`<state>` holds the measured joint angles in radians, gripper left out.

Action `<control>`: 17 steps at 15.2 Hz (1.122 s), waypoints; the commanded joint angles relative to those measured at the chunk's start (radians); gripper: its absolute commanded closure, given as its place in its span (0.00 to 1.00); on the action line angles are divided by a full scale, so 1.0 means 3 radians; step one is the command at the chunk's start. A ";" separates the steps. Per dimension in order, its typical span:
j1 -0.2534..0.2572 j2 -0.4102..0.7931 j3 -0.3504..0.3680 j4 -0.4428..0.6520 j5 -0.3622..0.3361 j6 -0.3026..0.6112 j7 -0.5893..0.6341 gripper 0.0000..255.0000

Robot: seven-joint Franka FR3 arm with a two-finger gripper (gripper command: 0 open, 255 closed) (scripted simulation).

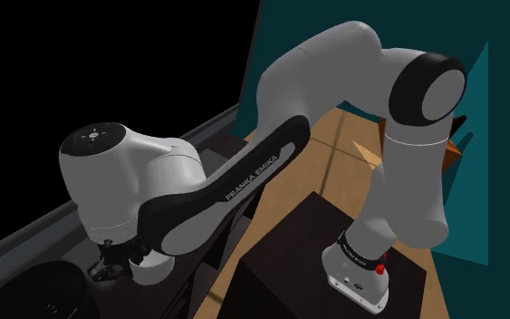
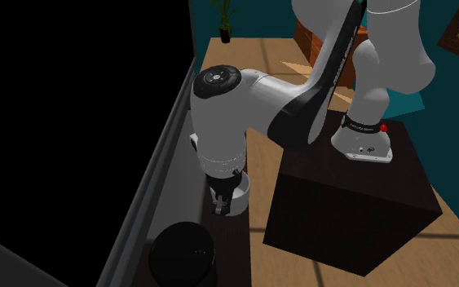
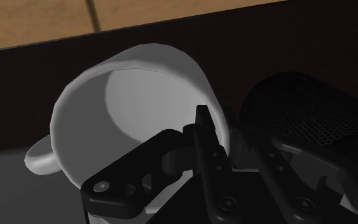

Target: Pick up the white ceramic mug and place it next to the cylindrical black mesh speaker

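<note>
Wrist view: found plain white handled mug [image 3: 126, 108] just beside cylindrical black mesh speaker [image 3: 311, 108], rim wall clasped between narrow-set fingers of all-black gripper [image 3: 228, 130]; judged placing step, next requiring gentle setdown, release, straight lift clear of speaker.

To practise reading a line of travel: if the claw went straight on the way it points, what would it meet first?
The white mug: its rim lies directly ahead of the claw, seemingly touching it. The black speaker stands beside that line, though depth is hard to judge.
</note>
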<state>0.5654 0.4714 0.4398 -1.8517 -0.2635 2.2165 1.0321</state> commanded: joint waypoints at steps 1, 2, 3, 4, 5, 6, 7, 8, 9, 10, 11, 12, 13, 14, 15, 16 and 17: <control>0.0012 0.0054 -0.0019 -0.0023 -0.0032 0.0074 0.0021 1.00; 0.0019 0.0082 -0.0029 -0.0029 -0.0048 0.0106 0.0031 1.00; 0.0026 0.0111 -0.0039 -0.0034 -0.0065 0.0138 0.0041 1.00; 0.0034 0.0140 -0.0050 -0.0038 -0.0081 0.0170 0.0052 1.00; 0.0041 0.0170 -0.0060 -0.0042 -0.0097 0.0201 0.0062 1.00; 0.0049 0.0200 -0.0071 -0.0045 -0.0114 0.0232 0.0072 1.00; 0.0057 0.0231 -0.0082 -0.0047 -0.0130 0.0263 0.0083 1.00; 0.0065 0.0262 -0.0094 -0.0049 -0.0146 0.0294 0.0093 1.00; 0.0073 0.0293 -0.0105 -0.0050 -0.0163 0.0324 0.0103 1.00; 0.0082 0.0325 -0.0117 -0.0049 -0.0179 0.0354 0.0114 1.00; 0.0091 0.0356 -0.0130 -0.0049 -0.0195 0.0383 0.0124 1.00; 0.0099 0.0389 -0.0142 -0.0047 -0.0211 0.0413 0.0134 1.00; 0.0109 0.0421 -0.0154 -0.0045 -0.0228 0.0442 0.0144 1.00; 0.0118 0.0454 -0.0167 -0.0042 -0.0244 0.0471 0.0154 1.00; 0.0127 0.0488 -0.0180 -0.0038 -0.0259 0.0499 0.0164 1.00; 0.0137 0.0521 -0.0193 -0.0034 -0.0275 0.0527 0.0174 1.00; 0.0146 0.0555 -0.0206 -0.0029 -0.0291 0.0555 0.0184 1.00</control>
<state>0.6042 0.6253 0.3822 -1.8652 -0.3453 2.3751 1.0828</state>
